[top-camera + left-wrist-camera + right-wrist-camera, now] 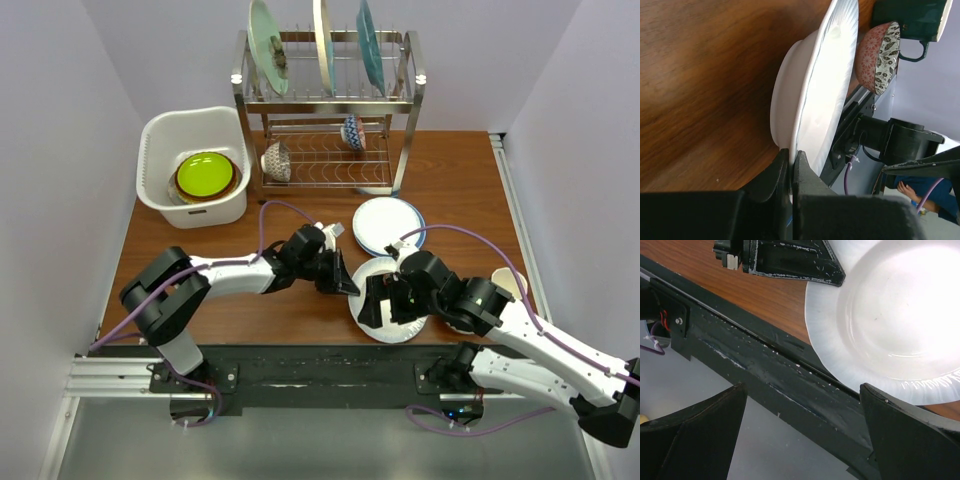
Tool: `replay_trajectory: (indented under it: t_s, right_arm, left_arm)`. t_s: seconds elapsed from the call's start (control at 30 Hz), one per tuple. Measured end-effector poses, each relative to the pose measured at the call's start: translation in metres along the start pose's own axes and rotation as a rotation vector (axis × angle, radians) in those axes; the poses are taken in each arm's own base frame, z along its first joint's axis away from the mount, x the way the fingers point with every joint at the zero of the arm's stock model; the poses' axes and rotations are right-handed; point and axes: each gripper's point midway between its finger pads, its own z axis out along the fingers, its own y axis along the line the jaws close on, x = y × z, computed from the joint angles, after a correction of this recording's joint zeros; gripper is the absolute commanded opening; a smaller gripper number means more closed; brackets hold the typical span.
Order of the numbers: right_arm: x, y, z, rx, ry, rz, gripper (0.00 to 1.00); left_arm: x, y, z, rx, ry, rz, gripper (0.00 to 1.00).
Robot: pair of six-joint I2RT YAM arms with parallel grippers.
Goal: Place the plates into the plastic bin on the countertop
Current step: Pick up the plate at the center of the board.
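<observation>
bright, even light from above; glare washes out the white plate (900,315); shadows soft.

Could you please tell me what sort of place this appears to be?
Probably a lab mock-up of a kitchen dish corner: a metal dish rack with plates, a white bin, and a wooden table boxed in by plain panels.

White plate (378,270) flat, lime plate (204,175) in bin (200,212)

Lab cell: white partitions (60,120), aluminium rail (110,375)
</observation>
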Motion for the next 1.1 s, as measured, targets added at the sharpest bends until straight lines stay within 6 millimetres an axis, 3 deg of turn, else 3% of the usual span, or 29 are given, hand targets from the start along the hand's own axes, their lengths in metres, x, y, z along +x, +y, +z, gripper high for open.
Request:
replay_trajectory:
  t_s: [0.33, 0.63, 0.9, 1.1]
  right_arm:
    - [0.001, -0.001, 0.001, 0.002, 0.002, 0.003, 0.99]
    - [0.002, -0.001, 0.002, 0.003, 0.005, 0.004, 0.99]
    - [0.002, -0.001, 0.003, 0.003, 0.005, 0.008, 0.99]
    - [0.005, -0.003, 0.005, 0.004, 0.012, 0.012, 0.99]
  left_arm:
    - [0.002, 0.000, -0.003, -0.014, -0.008, 0.002, 0.00]
    - [-0.005, -0.001, -0.018, -0.043, -0.045, 0.004, 0.00]
    - [-0.014, 0.010, -0.042, -0.087, -0.100, -0.017, 0.00]
    - [-0.024, 0.024, -0.071, -0.132, -0.163, -0.033, 0.00]
